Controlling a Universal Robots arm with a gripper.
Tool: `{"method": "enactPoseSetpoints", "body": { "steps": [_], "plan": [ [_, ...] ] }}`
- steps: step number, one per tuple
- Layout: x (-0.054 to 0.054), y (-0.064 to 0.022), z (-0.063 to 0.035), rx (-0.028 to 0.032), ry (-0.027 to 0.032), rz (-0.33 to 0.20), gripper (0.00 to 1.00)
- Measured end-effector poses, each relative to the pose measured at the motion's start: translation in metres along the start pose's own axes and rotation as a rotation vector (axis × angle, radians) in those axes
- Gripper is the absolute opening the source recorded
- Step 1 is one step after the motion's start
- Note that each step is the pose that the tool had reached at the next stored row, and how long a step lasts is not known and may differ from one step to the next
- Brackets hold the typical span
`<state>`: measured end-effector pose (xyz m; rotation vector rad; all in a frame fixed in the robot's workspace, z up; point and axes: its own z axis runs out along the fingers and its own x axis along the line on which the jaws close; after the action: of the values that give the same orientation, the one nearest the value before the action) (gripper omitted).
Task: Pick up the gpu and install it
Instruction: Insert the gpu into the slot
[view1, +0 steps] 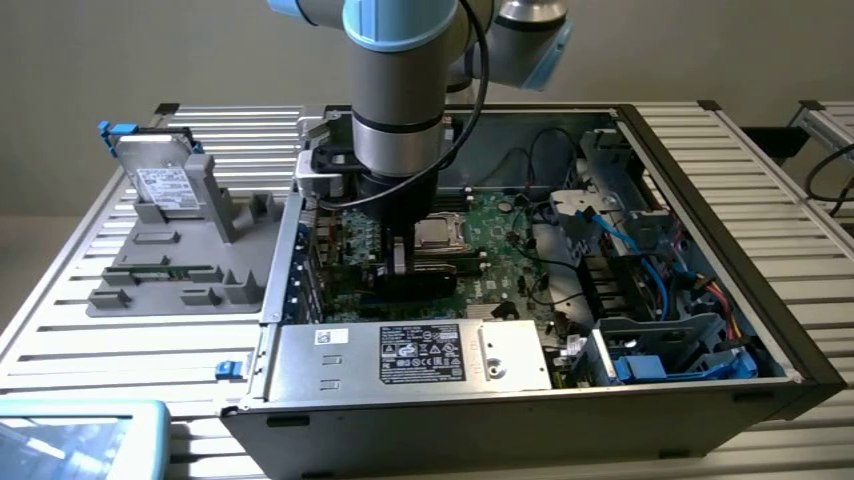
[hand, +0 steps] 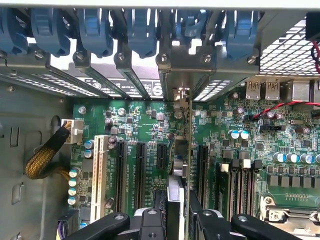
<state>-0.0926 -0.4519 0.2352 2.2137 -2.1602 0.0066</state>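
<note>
End effector: we see it clamped on the gpu, edge-on, low over the motherboard.
Bench: we see slatted metal carrying the open computer case and a grey tray.
Room: plain beige wall.

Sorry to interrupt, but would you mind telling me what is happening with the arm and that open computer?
The robot arm has reached down into the open computer case, over the motherboard. Its gripper holds the gpu edge-on between the jaws, standing upright among the expansion slots, with its metal bracket toward the case's rear slot openings. Outside the case, a silver drive stands in the grey parts tray.
</note>
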Motion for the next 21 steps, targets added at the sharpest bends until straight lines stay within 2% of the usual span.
{"method": "enactPoseSetpoints", "body": {
  "steps": [3,4,5,6,7,8,9,19,21],
  "plan": [
    [0.000,0.0003,-0.0018,0.0016,-0.0004,0.000,0.29],
    [0.000,0.0004,-0.0032,0.0040,0.0003,0.001,0.36],
    [0.000,0.0003,-0.0039,0.0087,0.0003,0.001,0.36],
    [0.000,0.0002,-0.0048,0.0150,0.0004,0.001,0.42],
    [0.000,0.0002,-0.0062,0.0212,0.0006,0.001,0.42],
    [0.000,0.0003,-0.0082,0.0258,0.0009,0.001,0.42],
    [0.000,0.0003,-0.0116,0.0277,0.0013,0.001,0.49],
    [0.001,0.0027,-0.0525,0.0280,0.0020,0.005,0.49],
    [0.001,0.0029,-0.0576,0.0247,0.0019,0.008,0.49]
  ]
}}
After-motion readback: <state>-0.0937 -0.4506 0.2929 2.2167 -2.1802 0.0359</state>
